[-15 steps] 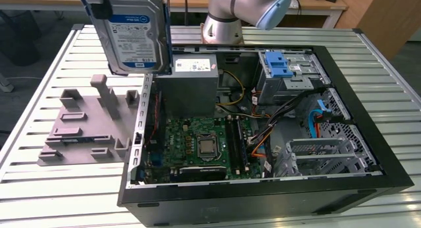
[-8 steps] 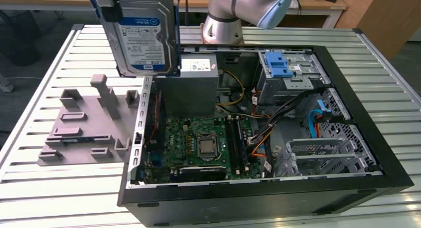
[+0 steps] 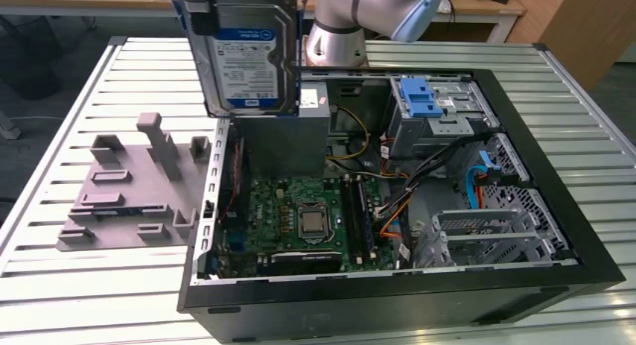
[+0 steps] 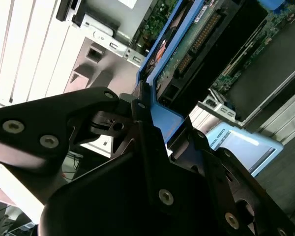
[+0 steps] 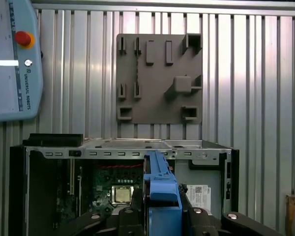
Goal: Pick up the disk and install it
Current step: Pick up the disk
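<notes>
From where I stand, the disk in the exterior view runs off the picture's upper edge, so its top end and all but the fingertips of the gripper are cut away. Most of the arm on the far side is lost the same way. The disk also covers the upper part of the power supply. The computer case has its near face clipped by the lower edge. In the first wrist view the gripper hides the disk's held end, and the teach pendant is cut by the frame.
</notes>
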You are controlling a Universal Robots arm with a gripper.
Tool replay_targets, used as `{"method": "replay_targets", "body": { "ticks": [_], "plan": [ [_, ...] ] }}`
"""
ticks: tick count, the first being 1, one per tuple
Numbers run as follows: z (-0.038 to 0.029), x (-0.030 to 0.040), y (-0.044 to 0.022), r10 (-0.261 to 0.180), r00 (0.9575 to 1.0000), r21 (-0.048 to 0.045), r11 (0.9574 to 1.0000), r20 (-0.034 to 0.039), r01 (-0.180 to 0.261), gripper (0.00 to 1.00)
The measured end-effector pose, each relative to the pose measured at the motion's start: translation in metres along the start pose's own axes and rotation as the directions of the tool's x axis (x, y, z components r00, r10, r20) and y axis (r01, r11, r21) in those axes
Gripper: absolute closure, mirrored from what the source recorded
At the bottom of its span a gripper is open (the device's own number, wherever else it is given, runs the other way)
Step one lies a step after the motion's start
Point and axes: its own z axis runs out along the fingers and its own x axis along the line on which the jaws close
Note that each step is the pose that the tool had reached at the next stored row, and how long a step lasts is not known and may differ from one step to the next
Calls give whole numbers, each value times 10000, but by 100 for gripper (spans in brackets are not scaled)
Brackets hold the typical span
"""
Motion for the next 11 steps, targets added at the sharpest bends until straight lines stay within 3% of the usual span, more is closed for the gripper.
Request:
{"method": "replay_targets", "body": {
  "ticks": [11],
  "plan": [
    [3,31,-495,0,10000,0,10000,8,0,64]
  ]
}}
